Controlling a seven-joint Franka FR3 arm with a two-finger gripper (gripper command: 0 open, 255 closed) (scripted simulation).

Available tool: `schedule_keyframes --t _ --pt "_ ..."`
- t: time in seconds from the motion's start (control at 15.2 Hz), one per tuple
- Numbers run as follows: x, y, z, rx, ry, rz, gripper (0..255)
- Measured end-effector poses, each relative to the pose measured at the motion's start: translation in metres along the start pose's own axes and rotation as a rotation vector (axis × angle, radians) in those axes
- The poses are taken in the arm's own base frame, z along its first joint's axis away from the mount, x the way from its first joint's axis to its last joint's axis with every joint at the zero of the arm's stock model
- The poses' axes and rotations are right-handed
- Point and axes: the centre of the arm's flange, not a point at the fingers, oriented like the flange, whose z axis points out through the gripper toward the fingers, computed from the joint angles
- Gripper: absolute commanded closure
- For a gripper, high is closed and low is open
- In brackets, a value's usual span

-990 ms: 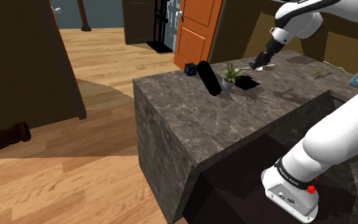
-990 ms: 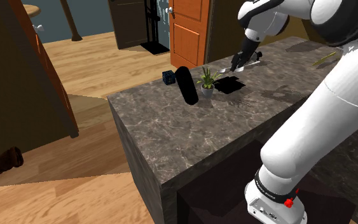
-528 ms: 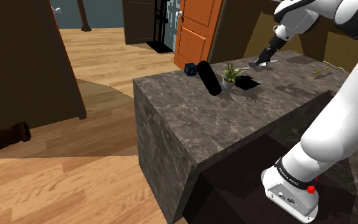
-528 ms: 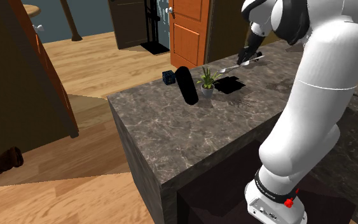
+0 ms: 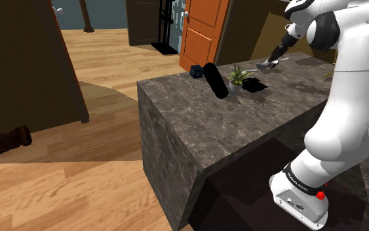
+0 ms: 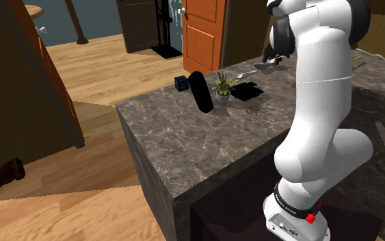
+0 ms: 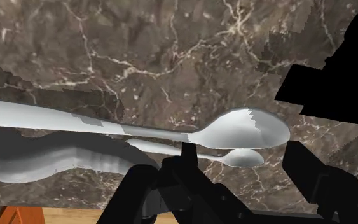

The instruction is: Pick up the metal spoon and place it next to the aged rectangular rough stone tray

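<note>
On the dark marble counter, the metal spoon lay at the open fingers of the black gripper, just beyond the dark stone tray and a potted plant. Laying it level beside the tray, clear of the plant, would suit best.

A dark marble counter stands on a plank floor. Far behind it is an orange door. A tall dark cabinet stands left, a brown lump lying near it.
</note>
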Motion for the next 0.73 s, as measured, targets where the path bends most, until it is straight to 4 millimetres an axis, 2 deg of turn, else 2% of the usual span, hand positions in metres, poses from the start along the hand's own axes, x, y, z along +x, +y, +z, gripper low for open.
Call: schedule_keyframes --t 0.2,0.33,0.73 --pt "0.011 0.043 -0.004 0.001 0.000 -0.001 255" --pt "0.016 0.062 -0.006 0.001 0.000 -0.001 255" --pt "0.010 0.072 0.024 0.003 0.000 -0.003 255"
